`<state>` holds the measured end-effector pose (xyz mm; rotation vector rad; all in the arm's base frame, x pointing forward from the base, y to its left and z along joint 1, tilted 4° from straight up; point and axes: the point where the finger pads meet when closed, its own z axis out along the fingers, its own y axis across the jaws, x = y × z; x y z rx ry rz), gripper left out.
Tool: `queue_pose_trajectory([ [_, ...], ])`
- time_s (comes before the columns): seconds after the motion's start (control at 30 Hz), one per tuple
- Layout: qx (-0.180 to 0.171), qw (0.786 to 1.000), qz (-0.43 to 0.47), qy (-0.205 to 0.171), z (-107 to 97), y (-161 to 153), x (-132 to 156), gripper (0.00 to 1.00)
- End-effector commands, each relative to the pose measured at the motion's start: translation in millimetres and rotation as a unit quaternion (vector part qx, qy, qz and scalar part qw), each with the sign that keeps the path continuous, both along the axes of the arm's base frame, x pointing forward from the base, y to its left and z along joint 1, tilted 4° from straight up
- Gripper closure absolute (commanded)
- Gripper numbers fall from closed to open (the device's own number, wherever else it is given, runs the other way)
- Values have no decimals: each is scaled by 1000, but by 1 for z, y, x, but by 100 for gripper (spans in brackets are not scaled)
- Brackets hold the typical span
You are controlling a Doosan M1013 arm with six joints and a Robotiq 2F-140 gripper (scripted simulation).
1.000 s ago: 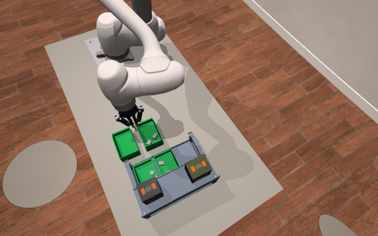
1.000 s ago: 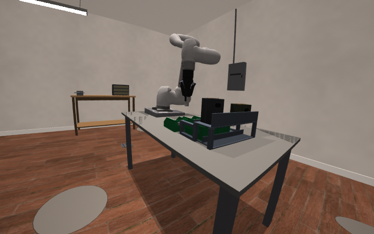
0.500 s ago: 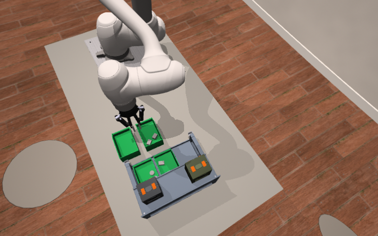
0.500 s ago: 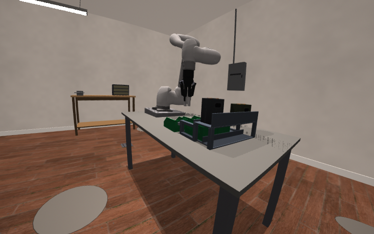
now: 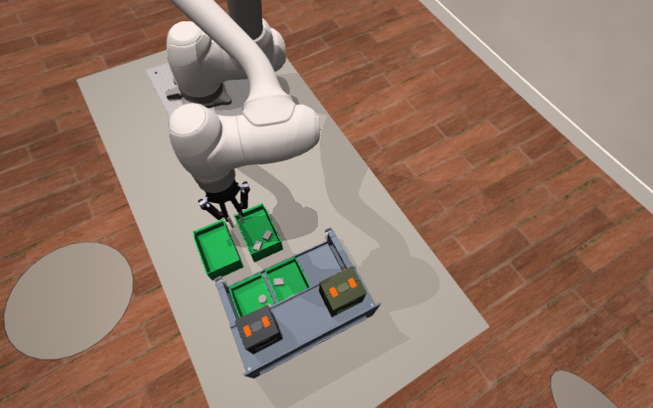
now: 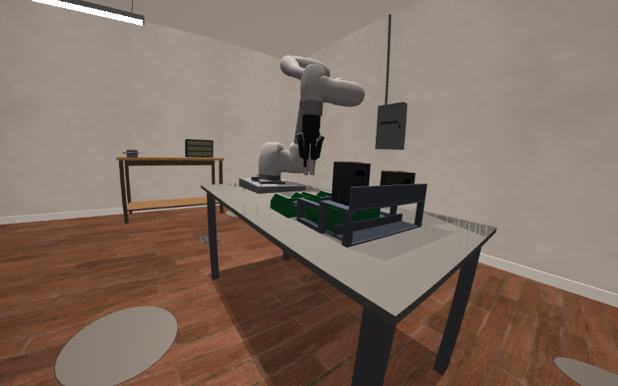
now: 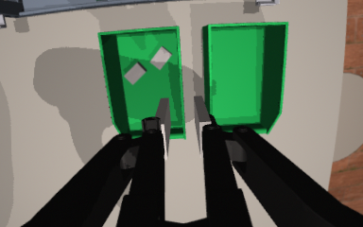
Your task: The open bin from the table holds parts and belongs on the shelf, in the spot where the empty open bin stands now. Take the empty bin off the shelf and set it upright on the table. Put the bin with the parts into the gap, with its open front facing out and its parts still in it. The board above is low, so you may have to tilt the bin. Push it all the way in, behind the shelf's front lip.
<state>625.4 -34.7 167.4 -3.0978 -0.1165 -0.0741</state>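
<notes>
Wooden planks cover the floor (image 5: 457, 120) (image 6: 91, 264) (image 7: 352, 194) around a pale desk (image 5: 428, 308) (image 6: 387, 281) (image 7: 321, 95). Against the far wall stands a workbench (image 6: 170, 158), and a grey electrical cabinet (image 6: 390, 126) hangs on the right wall.

Seen from above, the empty green bin (image 5: 216, 247) (image 7: 236, 76) sits upright on the desk at the left. Just to its right, a narrow strip apart, the green bin with parts (image 5: 255, 223) (image 7: 142, 104) also rests upright on the desk, two small grey blocks (image 5: 267, 235) (image 7: 161, 58) inside.

Blue-grey and low, the shelf (image 5: 298, 317) (image 6: 387, 195) stands nearer. Two other green bins fill its left and middle places, each with a part inside; the right place is a gap. On its upper board sit a dark grey case (image 5: 258, 331) (image 6: 351, 182) at left and an olive case (image 5: 343, 291) (image 6: 397, 177) at right.

White and bent, the arm (image 5: 269, 139) (image 6: 337, 91) points its fingers (image 5: 241, 219) (image 6: 311, 168) downward above the far ends of the two desk bins. They stand slightly apart, with nothing between them.
</notes>
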Motion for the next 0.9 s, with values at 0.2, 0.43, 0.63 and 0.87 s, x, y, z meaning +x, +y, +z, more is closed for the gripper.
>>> queue_pose_trajectory([
  [0.2, 0, 1000, 0, 0, 0, 0, 0, 76],
  [0.43, 0, 1000, 0, 0, -2, 0, 0, 76],
  [0.63, 0, 1000, 0, 0, -7, 0, 0, 76],
  [0.87, 0, 1000, 0, 0, -18, 1, 1, 76],
])
